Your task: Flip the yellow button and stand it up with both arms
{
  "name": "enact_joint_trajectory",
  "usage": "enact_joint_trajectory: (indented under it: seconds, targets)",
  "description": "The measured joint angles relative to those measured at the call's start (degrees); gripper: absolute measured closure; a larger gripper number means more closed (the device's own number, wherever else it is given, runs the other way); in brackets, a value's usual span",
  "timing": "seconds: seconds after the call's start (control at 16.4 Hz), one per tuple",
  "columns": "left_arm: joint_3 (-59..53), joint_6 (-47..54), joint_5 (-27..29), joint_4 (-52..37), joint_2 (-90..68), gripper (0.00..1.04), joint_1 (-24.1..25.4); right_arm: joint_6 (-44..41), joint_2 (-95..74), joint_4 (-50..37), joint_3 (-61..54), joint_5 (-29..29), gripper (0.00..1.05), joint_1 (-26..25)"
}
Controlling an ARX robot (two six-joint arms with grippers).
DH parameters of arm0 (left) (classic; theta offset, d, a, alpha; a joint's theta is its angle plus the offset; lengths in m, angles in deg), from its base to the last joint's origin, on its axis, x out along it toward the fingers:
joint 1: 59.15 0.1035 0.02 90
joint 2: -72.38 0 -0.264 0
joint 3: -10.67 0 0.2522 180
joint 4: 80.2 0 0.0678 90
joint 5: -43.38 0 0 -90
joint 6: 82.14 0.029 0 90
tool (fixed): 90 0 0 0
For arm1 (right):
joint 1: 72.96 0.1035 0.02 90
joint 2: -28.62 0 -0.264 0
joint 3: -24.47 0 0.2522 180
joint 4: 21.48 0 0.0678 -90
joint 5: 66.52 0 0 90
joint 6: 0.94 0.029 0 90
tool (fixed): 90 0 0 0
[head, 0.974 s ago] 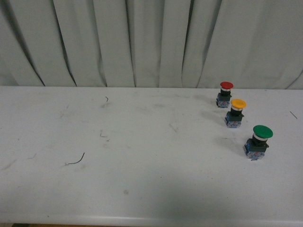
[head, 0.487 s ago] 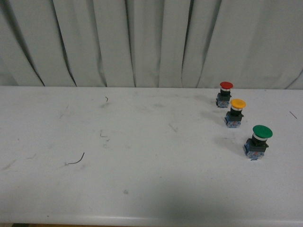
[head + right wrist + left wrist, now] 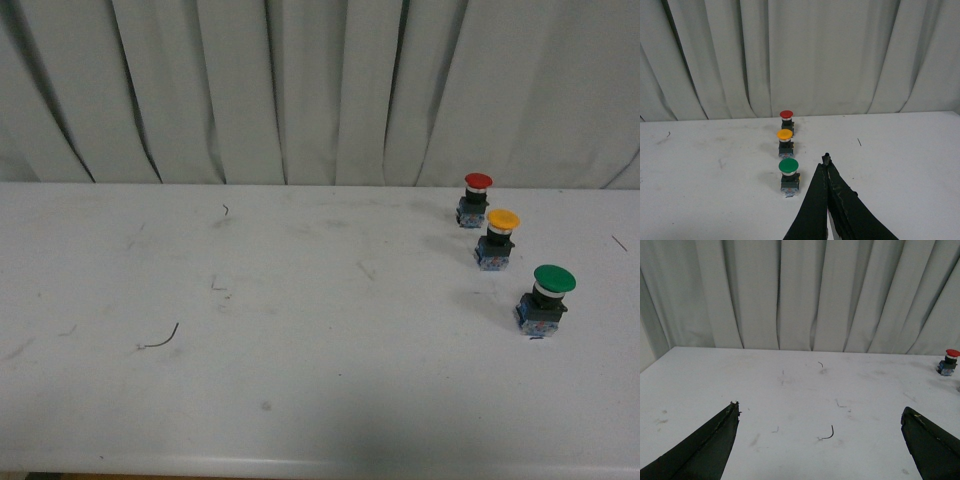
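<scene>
The yellow button (image 3: 497, 240) stands upright on the white table (image 3: 300, 300), cap up, at the right side between a red-capped switch and a green-capped one. The right wrist view shows the yellow button (image 3: 785, 138) in the middle of that row. My right gripper (image 3: 827, 159) is shut with nothing in it, hanging above the table near the green switch and well short of the yellow button. My left gripper (image 3: 820, 410) is open wide over bare table far to the left, empty. Neither arm shows in the front view.
A red-capped switch (image 3: 476, 198) stands behind the yellow one and a larger green-capped switch (image 3: 546, 298) in front of it. A small dark curled wire scrap (image 3: 160, 340) lies on the left of the table. Grey curtains (image 3: 320, 90) hang behind the table's far edge.
</scene>
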Motion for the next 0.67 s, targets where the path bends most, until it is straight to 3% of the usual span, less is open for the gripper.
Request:
enact_joint_trajectory:
  seconds: [0.43,0.61,0.67]
  targets:
    - [0.00,0.00,0.00,0.00,0.00,0.07,0.00,0.00,7.21,7.34,0.00,0.00,1.03,0.00]
    - [0.00,0.00,0.02,0.02,0.00,0.07,0.00,0.00,14.51,17.73,0.02,0.00,1.03,0.00]
    - [0.00,0.00,-0.04,0.04,0.00,0.07,0.00,-0.02,16.92,16.81,0.02,0.00,1.03,0.00]
